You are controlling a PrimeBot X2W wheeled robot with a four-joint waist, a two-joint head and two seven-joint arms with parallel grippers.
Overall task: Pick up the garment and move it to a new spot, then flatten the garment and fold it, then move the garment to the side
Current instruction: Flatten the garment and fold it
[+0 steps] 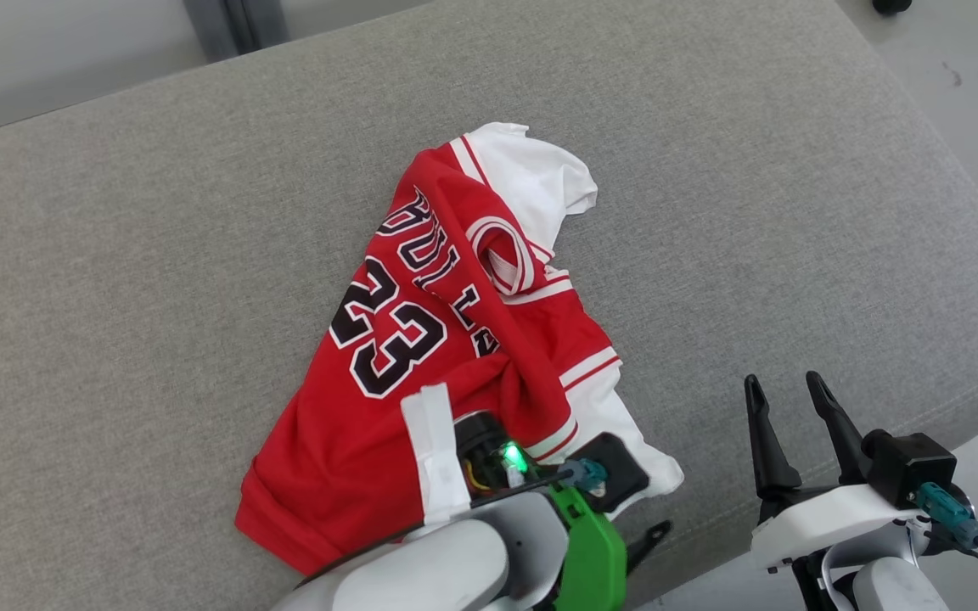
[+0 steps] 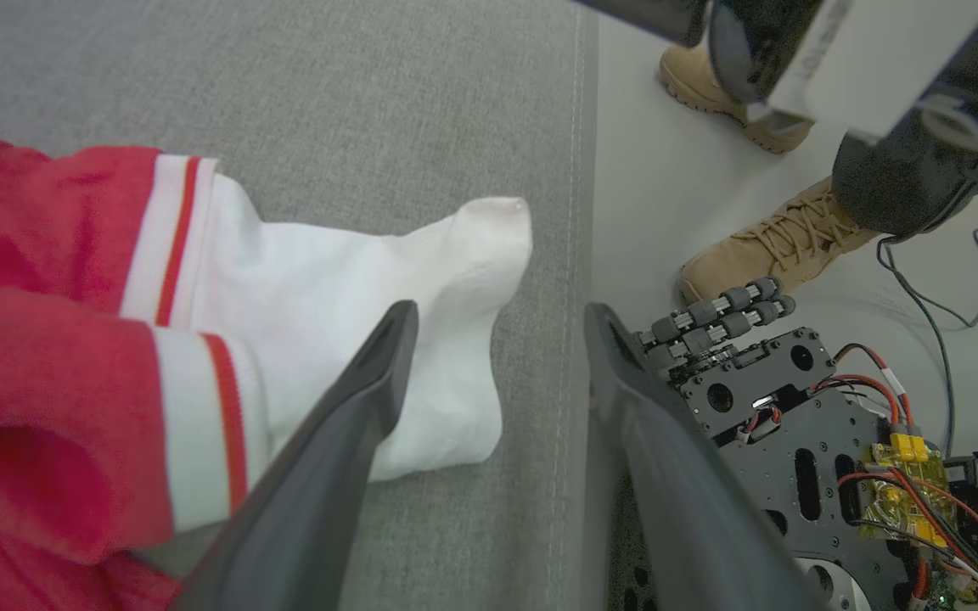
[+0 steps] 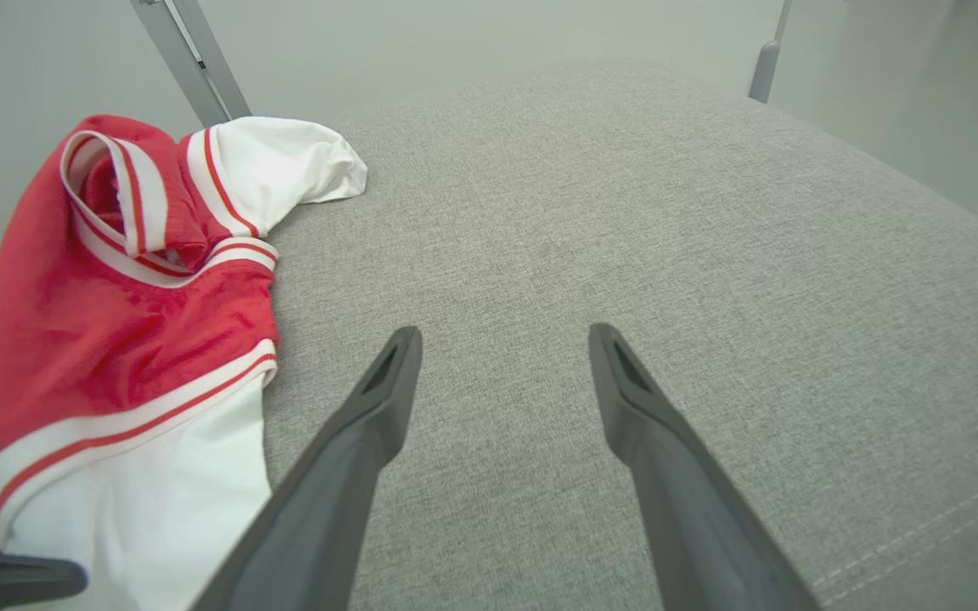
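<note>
The garment [image 1: 421, 339], a red jersey with black "23" lettering and white sleeves, lies crumpled on a grey cushion [image 1: 158, 255]. My left gripper [image 2: 499, 310] stands open over the cushion's front edge. Its left finger is above the garment's white sleeve [image 2: 353, 280], and nothing is between the fingers. In the head view the left wrist [image 1: 523, 475] covers the garment's near hem. My right gripper [image 1: 782, 382] is open and empty over bare cushion, just right of the garment [image 3: 115, 322]. The jaws of the right gripper [image 3: 503, 331] stand wide apart.
The cushion's front edge [image 2: 578, 212] runs close by both grippers, with pale floor beyond it. A person's tan boots [image 2: 778, 246] stand on that floor beside my base [image 2: 795, 424]. Grey metal legs [image 1: 226, 25] rise behind the cushion.
</note>
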